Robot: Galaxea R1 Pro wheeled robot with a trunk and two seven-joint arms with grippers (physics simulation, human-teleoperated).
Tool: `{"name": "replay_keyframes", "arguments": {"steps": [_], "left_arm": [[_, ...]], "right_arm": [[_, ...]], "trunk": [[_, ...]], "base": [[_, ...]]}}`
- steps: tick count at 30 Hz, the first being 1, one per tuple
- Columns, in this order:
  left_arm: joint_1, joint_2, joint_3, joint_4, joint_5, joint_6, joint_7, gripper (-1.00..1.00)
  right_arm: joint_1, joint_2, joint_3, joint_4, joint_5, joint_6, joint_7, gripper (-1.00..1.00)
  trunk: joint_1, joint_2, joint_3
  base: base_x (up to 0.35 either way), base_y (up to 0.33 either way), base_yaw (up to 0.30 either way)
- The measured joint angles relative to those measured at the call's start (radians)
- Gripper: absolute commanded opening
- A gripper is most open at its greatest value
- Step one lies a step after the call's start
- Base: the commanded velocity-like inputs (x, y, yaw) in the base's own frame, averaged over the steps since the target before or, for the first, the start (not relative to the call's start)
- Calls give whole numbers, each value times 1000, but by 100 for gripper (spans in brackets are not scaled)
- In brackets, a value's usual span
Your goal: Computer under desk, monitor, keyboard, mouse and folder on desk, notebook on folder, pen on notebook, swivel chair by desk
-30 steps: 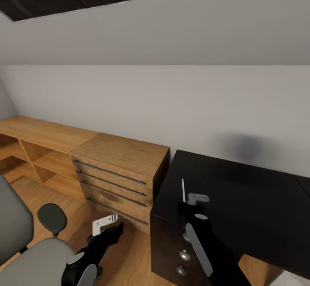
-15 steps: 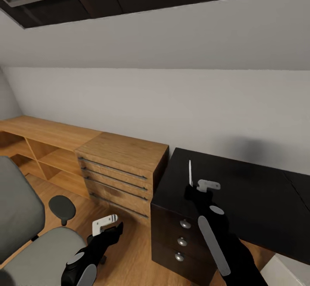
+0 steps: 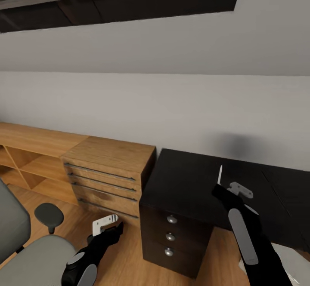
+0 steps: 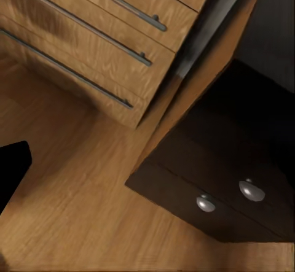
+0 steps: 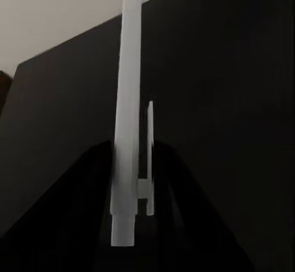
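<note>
Pen (image 3: 220, 175): whitish stick, near upright, pinched at its lower end by right gripper (image 3: 220, 188), held above the desk (image 3: 189, 178) top near its front edge. Right wrist view: pen (image 5: 128, 112) clamped between dark fingers (image 5: 92, 186). Desk drawers with round knobs (image 3: 171, 219) sit below. Wooden drawer unit (image 3: 105, 172) stands just beside the desk. Left gripper (image 3: 107, 227) hangs low over the floor, off the desk; its jaw state cannot be told. Chair (image 3: 30, 251) is beyond it.

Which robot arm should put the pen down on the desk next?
Probably the right. Its tool is shut on the pen above the desk. The left tool hangs low over the floor.
</note>
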Motion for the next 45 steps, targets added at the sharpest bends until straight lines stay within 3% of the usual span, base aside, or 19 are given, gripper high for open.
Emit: {"name": "replay_keyframes", "arguments": {"steps": [13,24,26,31,45], "left_arm": [[0,0,0,1,0,0,0,100],[0,-1,0,3,2,-1,0,100],[0,-1,0,3,2,-1,0,100],[0,-1,0,6,0,-1,0,100],[0,-1,1,16,0,-2,0,100]], "right_arm": [[0,-2,-27,0,-16,0,1,-100],[0,-1,-60,-1,-43,-1,0,-100],[0,-1,-60,-1,-43,-1,0,-100],[0,-2,-103,-2,-44,-2,0,-100],[0,-2,-140,-1,-44,-2,1,-100]], "trunk": [[-50,91,47],[-93,168,82],[-93,168,82],[-93,168,84],[-93,168,90]], "base": [[-334,0,-279],[-49,0,-156],[-1,0,-92],[0,0,-236],[0,0,-256]]}}
